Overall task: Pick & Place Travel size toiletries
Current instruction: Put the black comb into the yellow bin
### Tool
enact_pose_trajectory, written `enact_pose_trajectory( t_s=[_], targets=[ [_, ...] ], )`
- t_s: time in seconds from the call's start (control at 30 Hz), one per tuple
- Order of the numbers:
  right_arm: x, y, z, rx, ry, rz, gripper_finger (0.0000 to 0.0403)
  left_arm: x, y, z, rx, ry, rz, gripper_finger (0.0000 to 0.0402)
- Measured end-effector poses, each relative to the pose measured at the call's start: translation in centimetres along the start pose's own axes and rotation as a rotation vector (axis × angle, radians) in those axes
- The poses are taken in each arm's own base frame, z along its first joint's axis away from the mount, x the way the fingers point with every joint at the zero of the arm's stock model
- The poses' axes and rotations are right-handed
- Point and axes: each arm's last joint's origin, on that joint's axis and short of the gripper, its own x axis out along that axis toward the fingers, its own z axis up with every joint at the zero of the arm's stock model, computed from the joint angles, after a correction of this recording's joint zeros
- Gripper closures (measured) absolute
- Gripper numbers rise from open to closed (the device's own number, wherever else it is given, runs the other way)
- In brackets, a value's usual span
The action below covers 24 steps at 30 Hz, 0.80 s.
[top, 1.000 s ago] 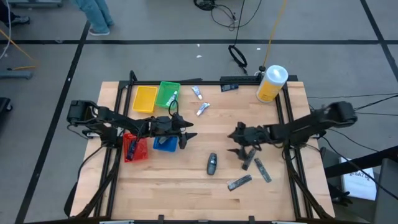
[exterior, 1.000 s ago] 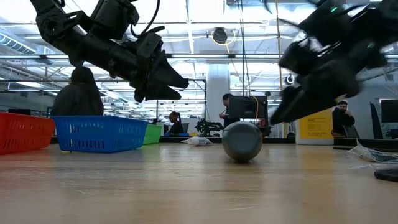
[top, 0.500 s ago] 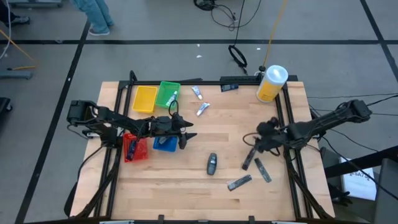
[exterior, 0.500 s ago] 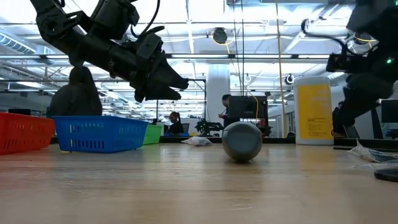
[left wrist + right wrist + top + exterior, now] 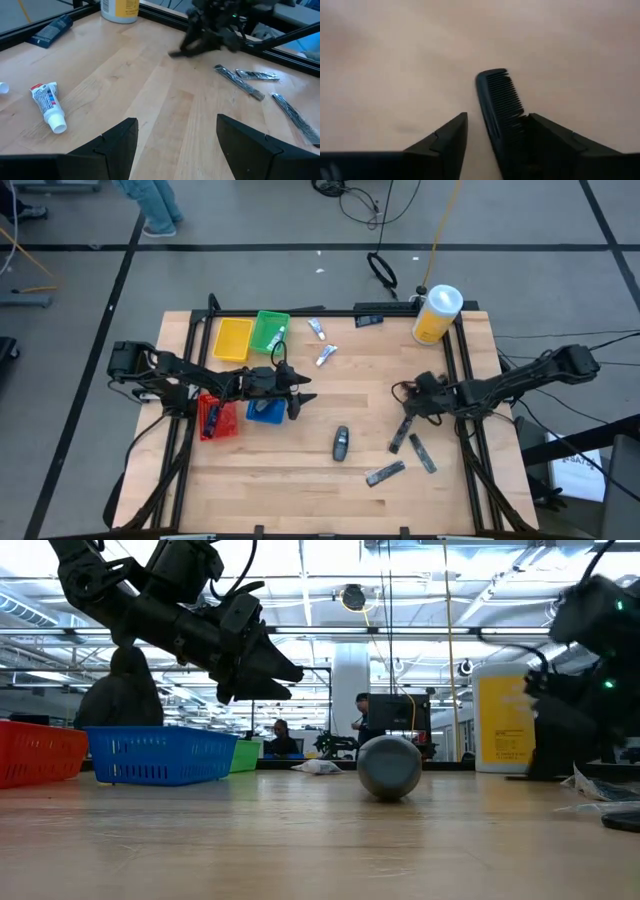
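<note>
Travel items lie scattered on the wooden table. White tubes (image 5: pixel 326 355) (image 5: pixel 316 328) rest near the far trays, and one (image 5: pixel 49 105) shows in the left wrist view. A rounded dark grey piece (image 5: pixel 341 443) (image 5: pixel 389 767) lies mid-table. Flat dark pieces (image 5: pixel 385 473) (image 5: pixel 422 453) lie toward the near right. A black comb (image 5: pixel 400 432) (image 5: pixel 497 95) lies flat, with one end between the fingers of my open right gripper (image 5: pixel 408 412) (image 5: pixel 495 117), which is low over it. My left gripper (image 5: pixel 300 395) (image 5: pixel 270 670) hovers open beside the blue tray (image 5: pixel 265 411). My right gripper has its open fingers on either side of the comb's end (image 5: pixel 507 125), coming from above at a slant. The comb lies flat on the table, close against one finger (image 5: pixel 555 140). I cannot tell whether that finger touches it.
The yellow tray (image 5: pixel 234 338) and the green tray (image 5: pixel 268 330) sit at the far left. The red tray (image 5: pixel 215 418) is beside the blue one. The big yellow container (image 5: pixel 435 313) stands at the far right corner. A dark blue tube (image 5: pixel 368 320) lies by the far edge. People stand in the room beyond.
My right gripper has drawn back from mid-table toward the table's right edge. It has then come down low over the black comb. The left arm and all the items have stayed put.
</note>
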Motion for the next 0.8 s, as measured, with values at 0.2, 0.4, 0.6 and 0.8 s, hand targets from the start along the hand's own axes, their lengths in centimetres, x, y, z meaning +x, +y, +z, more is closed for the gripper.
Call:
enact_pose_trajectory(
  t_s=[0.2, 0.4, 0.6, 0.8],
  targets=[
    [0.4, 2.8, 0.9, -0.046, -0.126, 0.41, 0.0239, 0.0, 0.0, 0.0, 0.0, 0.0, -0.001, 0.0135],
    [0.8, 4.8, 1.2, -0.273, -0.185, 0.548, 0.0252, 0.0, 0.0, 0.0, 0.0, 0.0, -0.001, 0.0135],
    [0.7, 5.3, 0.9, -0.615, -0.203, 0.506, 0.0234, 0.0, -0.3, -0.1, 0.004, 0.002, -0.009, 0.0135],
    [1.6, 4.0, 0.8, -0.724, -0.125, 0.392, 0.0172, 0.0, -0.3, -0.1, 0.009, 0.002, -0.009, 0.0135]
  ],
)
